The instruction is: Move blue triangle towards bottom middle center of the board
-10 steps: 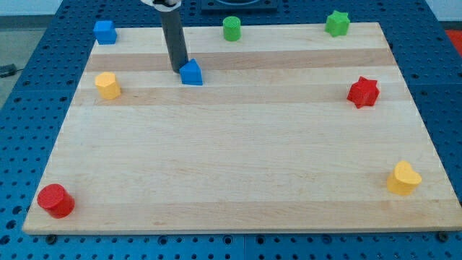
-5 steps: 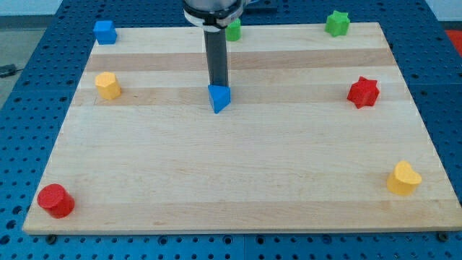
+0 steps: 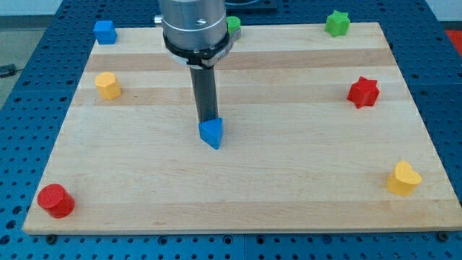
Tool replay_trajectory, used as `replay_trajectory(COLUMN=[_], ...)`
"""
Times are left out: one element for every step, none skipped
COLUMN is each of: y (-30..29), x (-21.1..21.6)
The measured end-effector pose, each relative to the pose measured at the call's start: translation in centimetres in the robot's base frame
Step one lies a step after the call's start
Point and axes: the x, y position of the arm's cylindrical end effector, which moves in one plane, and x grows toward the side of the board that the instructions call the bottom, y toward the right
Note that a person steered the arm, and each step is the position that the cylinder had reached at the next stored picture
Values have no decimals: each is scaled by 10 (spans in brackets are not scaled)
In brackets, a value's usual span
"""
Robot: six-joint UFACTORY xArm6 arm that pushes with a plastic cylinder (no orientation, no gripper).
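The blue triangle lies near the middle of the wooden board, a little left of centre. My tip stands right behind it, touching its top edge from the view's top. The dark rod runs up to the grey arm body, which covers part of the board's top.
A blue cube sits at the top left corner. A green cylinder is half hidden behind the arm. A green star, a red star, a yellow heart, a red cylinder and a yellow block stand near the edges.
My tip has pushed the blue triangle from the upper left-centre down toward the view's bottom and slightly right, into the board's middle. The arm body has come lower into view.
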Motion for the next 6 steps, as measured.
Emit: replay_trajectory(y=[1, 1, 1, 1, 1, 2], x=[18, 38, 56, 73, 89, 101])
